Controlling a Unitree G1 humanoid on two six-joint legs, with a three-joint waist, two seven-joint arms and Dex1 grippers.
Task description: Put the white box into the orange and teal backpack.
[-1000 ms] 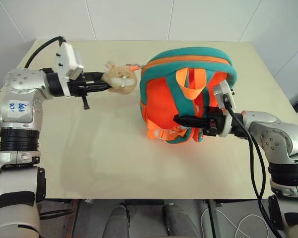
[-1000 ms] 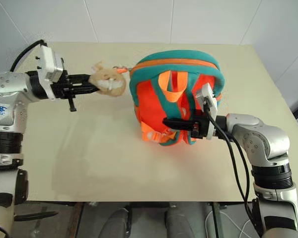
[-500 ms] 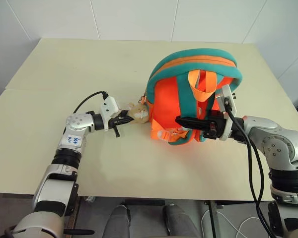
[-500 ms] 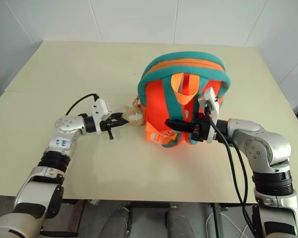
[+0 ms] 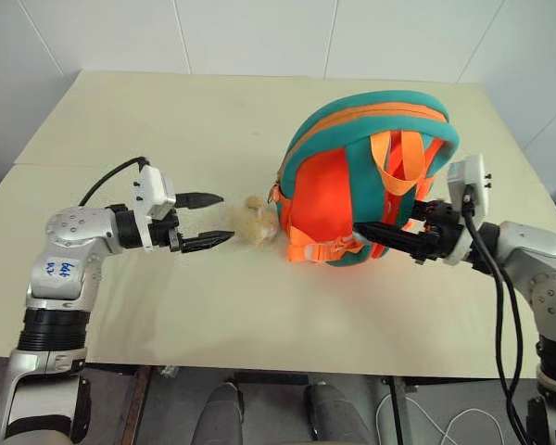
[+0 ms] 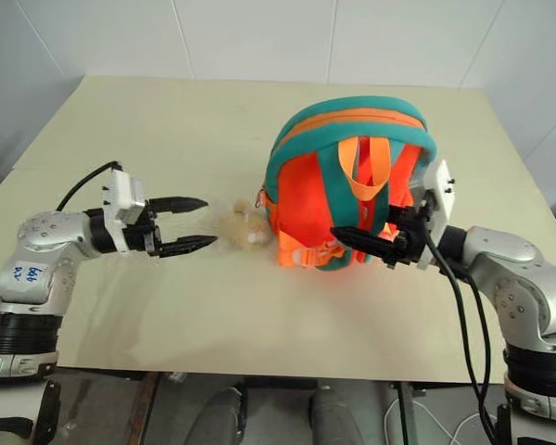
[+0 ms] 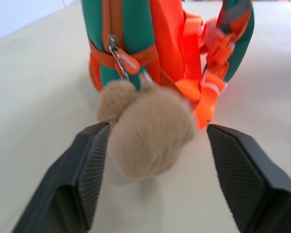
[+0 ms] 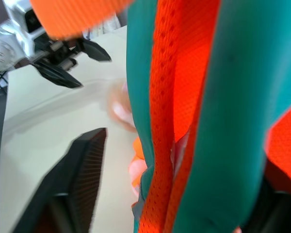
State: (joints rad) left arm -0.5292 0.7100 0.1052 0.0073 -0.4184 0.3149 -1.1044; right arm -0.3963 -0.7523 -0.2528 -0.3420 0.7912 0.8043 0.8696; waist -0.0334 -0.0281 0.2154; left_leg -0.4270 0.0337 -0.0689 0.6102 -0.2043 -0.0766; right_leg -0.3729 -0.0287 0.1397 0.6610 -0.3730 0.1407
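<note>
The orange and teal backpack [image 5: 338,181] stands upright on the table right of centre, its straps facing me. Its tan plush toy [image 5: 258,222] lies on the table at the backpack's left foot, hanging from a zipper pull [image 7: 121,58]. My left gripper [image 5: 224,217] is open just left of the toy; in the left wrist view the toy [image 7: 150,136] sits between the spread fingers [image 7: 89,174] without touching them. My right gripper [image 5: 389,221] is open at the backpack's right front, with a teal strap [image 8: 223,111] between its jaws. The white box is out of view.
The cream table [image 5: 167,120] stretches wide to the left and behind the backpack, with a seam across its left part. Its front edge runs just below both arms. A black cable [image 5: 500,315] hangs from my right wrist. A white wall stands behind the table.
Both grippers have gone from shut to open. The left one let go of the plush toy, which now lies on the table, and drew back left. The right one released the strap and shifted right.
</note>
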